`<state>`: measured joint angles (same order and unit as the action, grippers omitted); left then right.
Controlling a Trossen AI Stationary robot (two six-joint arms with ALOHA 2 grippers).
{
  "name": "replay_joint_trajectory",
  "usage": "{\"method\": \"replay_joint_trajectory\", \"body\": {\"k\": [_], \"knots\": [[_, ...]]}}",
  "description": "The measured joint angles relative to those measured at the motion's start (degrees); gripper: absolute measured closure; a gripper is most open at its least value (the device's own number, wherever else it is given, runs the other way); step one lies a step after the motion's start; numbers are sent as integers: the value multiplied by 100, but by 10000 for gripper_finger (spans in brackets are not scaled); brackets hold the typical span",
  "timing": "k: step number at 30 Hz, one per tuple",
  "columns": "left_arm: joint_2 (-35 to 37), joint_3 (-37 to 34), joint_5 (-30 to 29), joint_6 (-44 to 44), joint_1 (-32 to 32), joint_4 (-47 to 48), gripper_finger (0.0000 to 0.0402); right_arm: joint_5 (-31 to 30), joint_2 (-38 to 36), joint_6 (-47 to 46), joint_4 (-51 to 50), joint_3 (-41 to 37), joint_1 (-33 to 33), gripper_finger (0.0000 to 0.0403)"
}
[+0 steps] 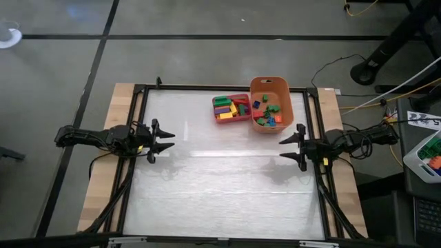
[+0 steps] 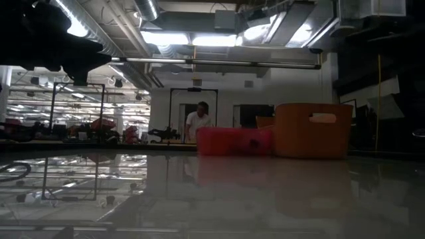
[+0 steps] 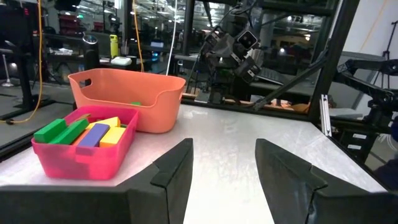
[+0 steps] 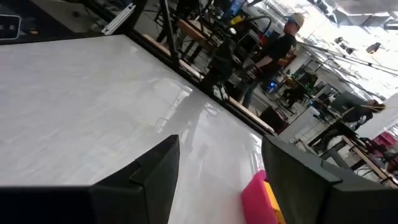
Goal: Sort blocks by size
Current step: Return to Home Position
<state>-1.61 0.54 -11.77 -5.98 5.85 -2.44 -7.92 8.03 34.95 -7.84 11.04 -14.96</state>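
Note:
Longer blocks (image 1: 228,109) in green, yellow, purple and red lie in the pink square tray (image 1: 242,98) at the table's far side, also the pink tray (image 3: 81,158). Small cube blocks (image 1: 267,114) lie in the orange oval tub (image 1: 271,84) just right of it, also the orange tub (image 3: 155,112). My left gripper (image 1: 162,145) hovers open at the table's left edge, pointing level toward the middle, nothing between its fingers. My right gripper (image 1: 282,149) hovers open at the right edge, facing it, near the tub. In the low view the tray (image 2: 232,141), tub and my left gripper show.
A black frame (image 1: 207,87) borders the white tabletop (image 1: 220,186), which lies bare between the grippers and toward the near edge. A bin of more blocks (image 1: 428,155) sits off the table at the right. A person (image 2: 197,123) stands in the room beyond.

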Motion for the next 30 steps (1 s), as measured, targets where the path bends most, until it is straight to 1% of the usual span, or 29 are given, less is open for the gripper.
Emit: {"method": "replay_joint_trajectory", "body": {"k": [3, 8, 16, 23, 26, 30], "knots": [[0, 0, 0, 0, 0, 0, 240, 106, -1, -7, 75, -119, 0, 178], [0, 0, 0, 0, 0, 0, 240, 594, 2, -56, 293, -486, 0, 178], [0, 0, 0, 0, 0, 0, 240, 608, 1, 20, 884, -987, 0, 178], [1, 0, 1, -1, 0, 0, 240, 619, 4, 512, 910, -1020, 8, 178], [0, 0, 0, 0, 0, 0, 240, 619, 4, 606, 925, -1024, 211, 178], [2, 0, 0, 0, 0, 0, 240, 614, 4, 611, 935, -1026, 854, 178]]}}
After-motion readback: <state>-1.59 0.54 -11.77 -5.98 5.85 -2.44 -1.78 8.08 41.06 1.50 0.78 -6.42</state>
